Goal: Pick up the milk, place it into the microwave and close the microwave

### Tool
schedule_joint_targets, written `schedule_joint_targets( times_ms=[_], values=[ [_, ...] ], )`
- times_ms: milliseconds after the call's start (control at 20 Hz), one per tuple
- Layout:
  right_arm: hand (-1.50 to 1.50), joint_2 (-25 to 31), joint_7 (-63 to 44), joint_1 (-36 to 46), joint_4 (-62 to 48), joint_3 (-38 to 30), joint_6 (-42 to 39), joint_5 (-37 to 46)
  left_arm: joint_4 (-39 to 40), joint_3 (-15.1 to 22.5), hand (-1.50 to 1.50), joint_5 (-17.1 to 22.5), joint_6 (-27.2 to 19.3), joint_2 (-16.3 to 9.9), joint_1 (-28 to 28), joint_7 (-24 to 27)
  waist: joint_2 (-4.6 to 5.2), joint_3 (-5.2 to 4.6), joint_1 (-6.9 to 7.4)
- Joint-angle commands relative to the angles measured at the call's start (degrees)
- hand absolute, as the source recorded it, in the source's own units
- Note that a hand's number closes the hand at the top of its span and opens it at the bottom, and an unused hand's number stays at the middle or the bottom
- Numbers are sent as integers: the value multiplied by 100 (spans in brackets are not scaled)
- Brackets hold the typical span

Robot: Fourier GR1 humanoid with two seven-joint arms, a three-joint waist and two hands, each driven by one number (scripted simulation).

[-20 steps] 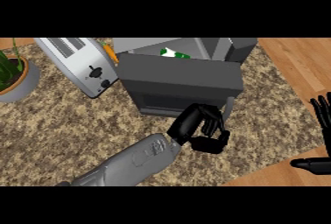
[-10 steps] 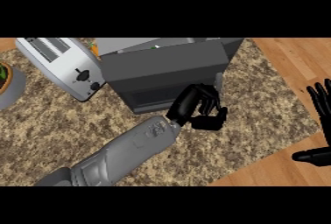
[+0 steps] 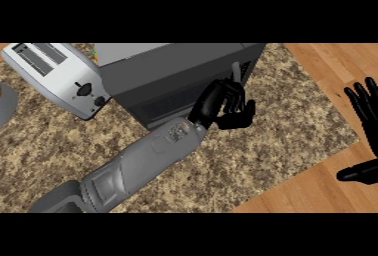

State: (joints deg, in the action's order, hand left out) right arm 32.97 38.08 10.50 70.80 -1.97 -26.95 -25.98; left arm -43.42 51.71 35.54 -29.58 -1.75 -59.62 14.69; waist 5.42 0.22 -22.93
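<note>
microwave (image 3: 177,75): dark grey box at the top middle of the speckled surface (image 3: 244,150), door looks shut, pale handle bar near its right edge
milk: not visible anywhere in the view; i cannot tell where it is
left robot hand (image 3: 225,106): at the microwave's front right, by the handle, fingers loosely curled and holding nothing, the grey forearm running down to the lower left
right robot hand (image 3: 365,107): at the right edge over the wooden part, resting wide with fingers straight and pointing up, thumb lower down
toaster (image 3: 59,75): white, two slots, just left of the microwave
</note>
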Motion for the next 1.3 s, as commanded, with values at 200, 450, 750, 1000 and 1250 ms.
schedule_joint_targets(
  times_ms=[200, 450, 750, 1000, 1250],
  values=[
    [-150, 188, -148, 253, 240, 336, -628, -56, 150, -91, 150, 225, -49, 163, -571, 74, 50, 6, -145],
    [150, 405, -144, 482, 814, 736, -1111, 108, 192, -38, 150, 314, -105, 162, -591, 113, -4, 13, -193],
    [150, 468, -336, 615, 1366, 1052, -1205, 106, 306, -21, 150, 452, -164, 162, -594, 165, 3, 14, -270],
    [150, 456, -496, 555, 1712, 1253, -1163, 46, 353, 9, 150, 541, -283, 160, -533, 227, 18, 21, -403],
    [150, 497, -655, 554, 2051, 1413, -1164, -24, 288, 44, 150, 601, -444, 157, -526, 308, -5, 17, -544]
  ],
)
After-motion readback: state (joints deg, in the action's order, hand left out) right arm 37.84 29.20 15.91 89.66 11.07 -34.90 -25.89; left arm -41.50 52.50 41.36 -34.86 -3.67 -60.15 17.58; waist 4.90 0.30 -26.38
